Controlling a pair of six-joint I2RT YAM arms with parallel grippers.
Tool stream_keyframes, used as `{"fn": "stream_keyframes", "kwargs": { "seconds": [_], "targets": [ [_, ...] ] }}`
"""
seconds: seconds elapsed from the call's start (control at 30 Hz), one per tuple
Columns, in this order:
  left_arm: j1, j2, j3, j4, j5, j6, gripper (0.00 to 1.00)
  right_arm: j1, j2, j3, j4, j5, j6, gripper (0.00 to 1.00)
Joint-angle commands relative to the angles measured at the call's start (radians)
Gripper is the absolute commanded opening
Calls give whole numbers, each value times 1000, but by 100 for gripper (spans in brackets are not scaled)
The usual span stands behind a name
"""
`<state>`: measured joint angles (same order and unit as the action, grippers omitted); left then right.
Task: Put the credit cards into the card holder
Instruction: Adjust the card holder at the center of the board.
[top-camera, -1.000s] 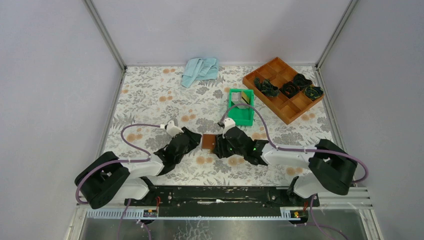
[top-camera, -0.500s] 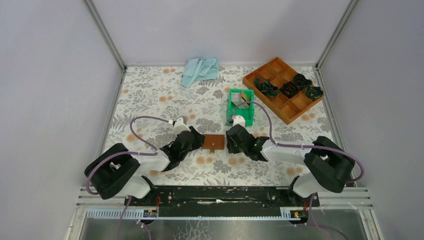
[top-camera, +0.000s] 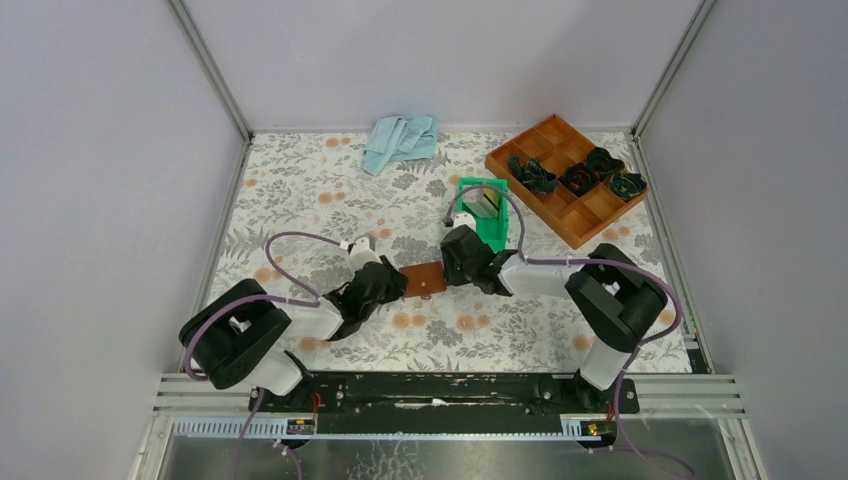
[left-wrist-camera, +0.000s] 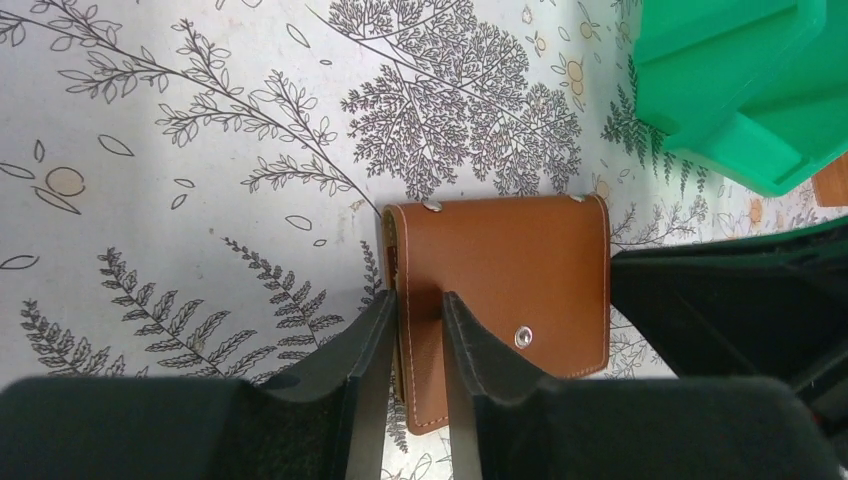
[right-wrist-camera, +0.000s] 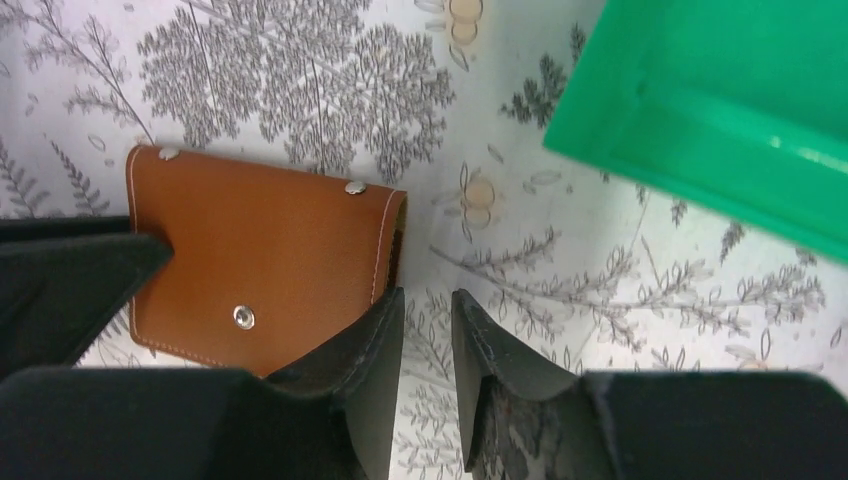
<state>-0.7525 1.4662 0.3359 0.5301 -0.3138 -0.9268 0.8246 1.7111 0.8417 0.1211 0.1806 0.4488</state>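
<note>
The left gripper (left-wrist-camera: 418, 298) sits at the holder's (left-wrist-camera: 520, 270) left edge; its 2 fingers stand a narrow gap apart, 1 just outside the stitched edge, 1 over the leather; whether they pinch it I cannot tell. Bare table (top-camera: 300, 200) lies open to the left of this gripper and toward the near edge; a cloth (top-camera: 400, 140) lies at the far edge, well apart. The holder lies flat and folded at mid-table, between the 2 grippers. The right gripper (right-wrist-camera: 427, 295) is at the holder's right side; its fingers stand slightly apart with only table showing between them; 1 finger overlaps the holder's corner. The bin (top-camera: 495, 230) stands near, just beyond this gripper, with cards (top-camera: 483, 203) inside; little room is left between holder and bin. The tray (top-camera: 575, 215) sits in the far right corner, close to the table's right edge and right up against the bin's corner.

Against 1 second ago: the right gripper has drawn back off the holder and moved toward the bin, its arm folded further left; the left gripper's fingers have barely moved sideways, and the holder lies about where it was.
</note>
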Motion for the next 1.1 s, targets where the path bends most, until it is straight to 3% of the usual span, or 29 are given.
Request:
{"fn": "stream_keyframes", "kwargs": {
  "seconds": [0.0,0.67,0.83,1.07],
  "targets": [
    [-3,-19,-25,47,41,-22,29,-8,66,65,61,-121,-17,33],
    [-180,-138,-62,-52,-54,-115,28,-25,283,343,58,-310,-78,33],
    [-185,-216,-58,-124,-109,-122,38,-25,227,328,63,-235,-96,37],
    [-186,-302,-2,-217,-160,-81,49,-29,109,317,55,-122,-149,50]
  ]
}}
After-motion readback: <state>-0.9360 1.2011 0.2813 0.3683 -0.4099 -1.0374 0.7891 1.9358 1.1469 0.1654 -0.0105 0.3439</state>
